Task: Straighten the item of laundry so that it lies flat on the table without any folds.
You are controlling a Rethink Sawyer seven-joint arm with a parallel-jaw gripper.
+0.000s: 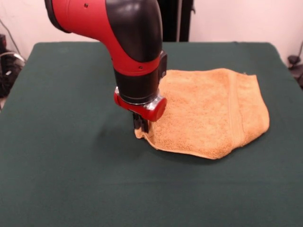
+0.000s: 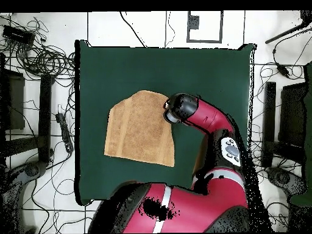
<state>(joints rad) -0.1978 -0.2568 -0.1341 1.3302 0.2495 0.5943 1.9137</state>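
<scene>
The mustard terry towel [image 1: 213,111] lies on the dark green table [image 1: 71,156], right of the middle, folded over on itself with a woven band near its right end. It also shows in the overhead view [image 2: 139,128]. My gripper [image 1: 141,126] is down at the towel's left front corner and shut on it; that corner is lifted slightly off the cloth. In the overhead view the arm's wrist [image 2: 180,108] covers the gripper at the towel's upper right corner.
The red and black arm [image 1: 128,42] comes down from the top left and hides the table behind it. Green table [image 2: 109,67] stretches out to the left and front of the towel. Cables and stands lie on the floor around the table [image 2: 42,61].
</scene>
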